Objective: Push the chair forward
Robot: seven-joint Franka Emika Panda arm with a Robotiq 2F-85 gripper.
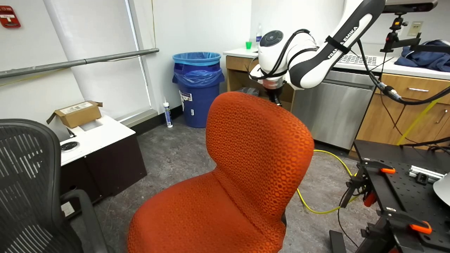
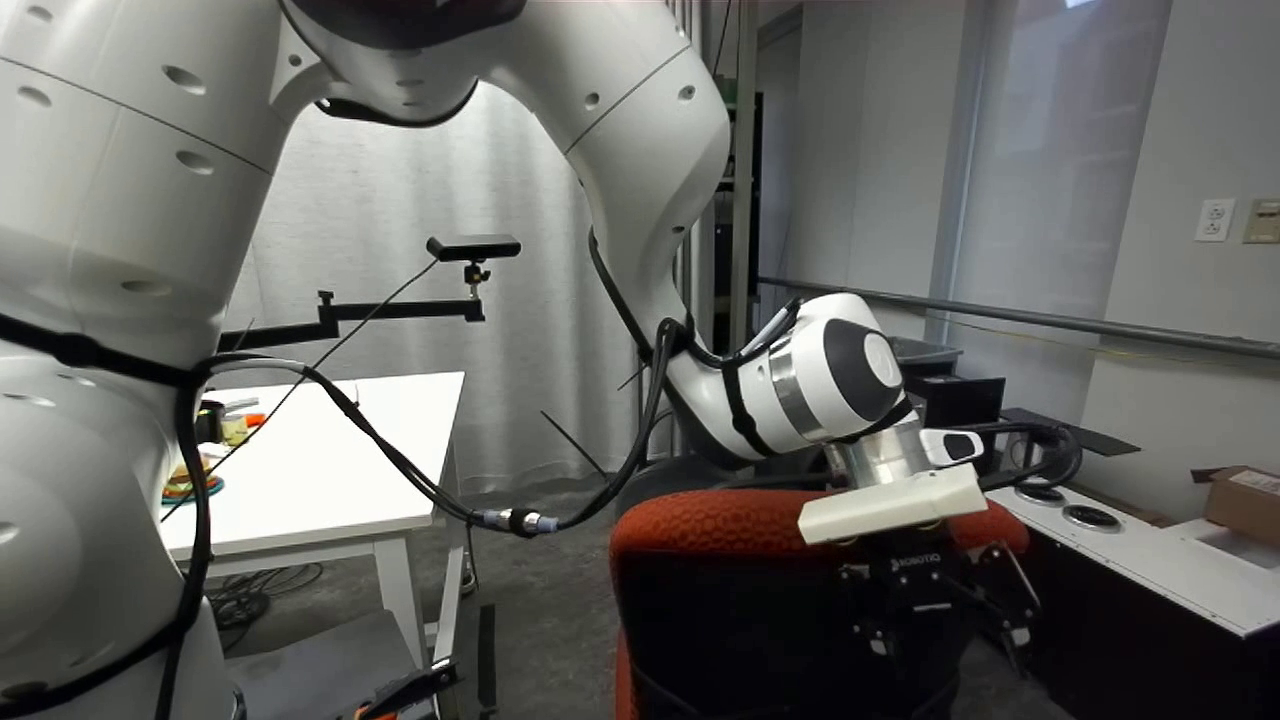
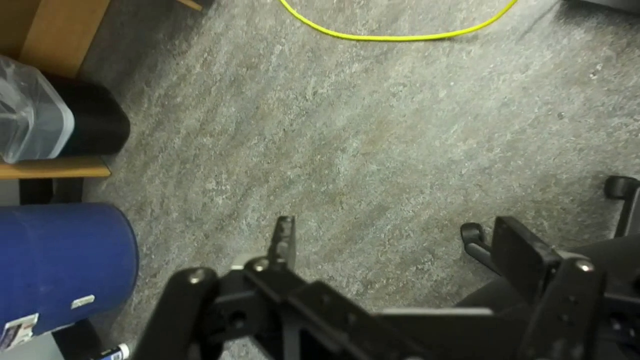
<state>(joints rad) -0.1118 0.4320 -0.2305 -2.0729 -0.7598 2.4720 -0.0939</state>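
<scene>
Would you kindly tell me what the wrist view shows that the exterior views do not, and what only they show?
Wrist view only: two black casters on dark base legs.
Exterior views only: the chair's orange-red fabric, in both; the black mesh chair and the white table, each in an exterior view.
Shared: the grey floor, in all pictures; the blue bin and yellow cable, in the wrist view and an exterior view.
</scene>
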